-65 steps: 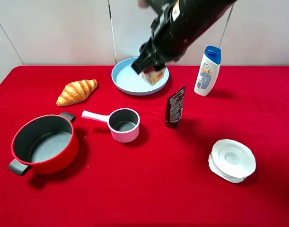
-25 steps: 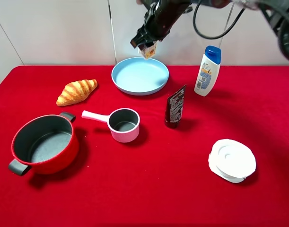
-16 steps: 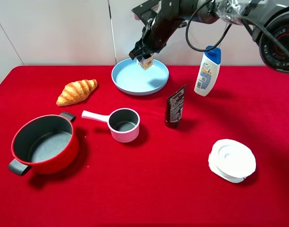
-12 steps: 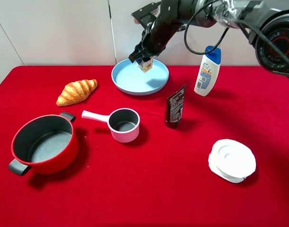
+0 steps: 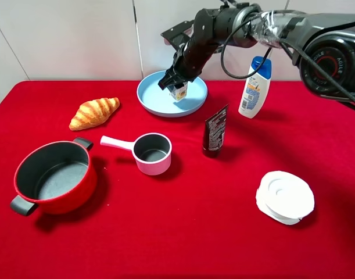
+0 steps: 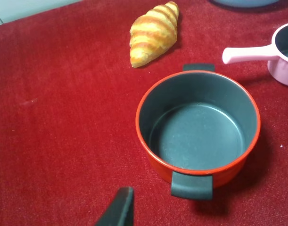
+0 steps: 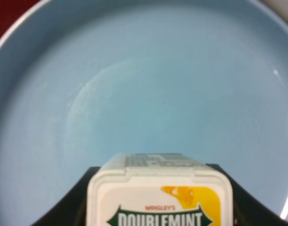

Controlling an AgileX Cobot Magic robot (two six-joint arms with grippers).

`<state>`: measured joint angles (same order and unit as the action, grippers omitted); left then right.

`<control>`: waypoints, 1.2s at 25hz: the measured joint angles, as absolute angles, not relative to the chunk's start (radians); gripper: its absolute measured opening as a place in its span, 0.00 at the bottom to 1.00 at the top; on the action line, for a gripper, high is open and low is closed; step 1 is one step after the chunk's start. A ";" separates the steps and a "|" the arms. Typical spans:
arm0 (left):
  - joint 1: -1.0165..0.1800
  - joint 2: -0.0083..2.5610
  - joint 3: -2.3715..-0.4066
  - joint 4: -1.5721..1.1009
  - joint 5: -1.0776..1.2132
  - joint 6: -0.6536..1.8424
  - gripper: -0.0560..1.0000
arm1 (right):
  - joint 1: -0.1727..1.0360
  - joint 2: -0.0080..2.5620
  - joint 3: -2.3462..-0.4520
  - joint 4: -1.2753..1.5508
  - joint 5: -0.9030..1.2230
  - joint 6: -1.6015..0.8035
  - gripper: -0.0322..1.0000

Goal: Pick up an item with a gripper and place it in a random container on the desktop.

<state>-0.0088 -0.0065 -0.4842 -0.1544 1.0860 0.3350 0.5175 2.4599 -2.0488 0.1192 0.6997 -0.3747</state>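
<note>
1. Over the far side of the desktop (image 5: 223,232), the right gripper (image 5: 175,85) reaches down onto the light blue plate (image 5: 157,103) with its claw clamped on the small white carton (image 5: 179,93). The carton sits within the plate's rim, near its middle.
2. My reading is that the carton is held low and tilted so it can be released onto the plate's flat floor. The grip looks to be near its top, leaving the base free to land.
3. From the right wrist view, dark finger surfaces flank both sides of the carton, and the plate's pale floor fills everything beyond it. That suggests the release point is well inside the rim.
4. Whether the carton's base already touches the plate cannot be told. The high view hides the base behind the claw's shadow, and the wrist view cuts off the carton's lower part.
5. The left gripper (image 6: 119,209) shows only one dark finger tip at the edge of its own view, just left of the red pot's near handle. Whether that claw is apart or together cannot be told.
</note>
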 joint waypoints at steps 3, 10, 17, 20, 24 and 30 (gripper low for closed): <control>-0.009 -0.006 -0.484 -0.154 1.086 0.335 0.99 | 0.518 2.475 -2.049 0.123 0.700 -0.375 0.36; -0.009 -0.006 -0.484 -0.154 1.086 0.335 0.99 | 0.518 2.485 -2.049 0.125 0.700 -0.375 0.36; -0.009 -0.006 -0.484 -0.154 1.086 0.335 0.99 | 0.518 2.485 -2.049 0.125 0.696 -0.375 0.36; -0.009 -0.006 -0.484 -0.154 1.086 0.335 0.99 | 0.518 2.485 -2.049 0.125 0.696 -0.375 0.36; -0.009 -0.006 -0.484 -0.154 1.086 0.335 0.99 | 0.518 2.485 -2.049 0.125 0.695 -0.375 0.36; -0.009 -0.006 -0.484 -0.154 1.086 0.335 0.99 | 0.518 2.485 -2.049 0.125 0.694 -0.375 0.36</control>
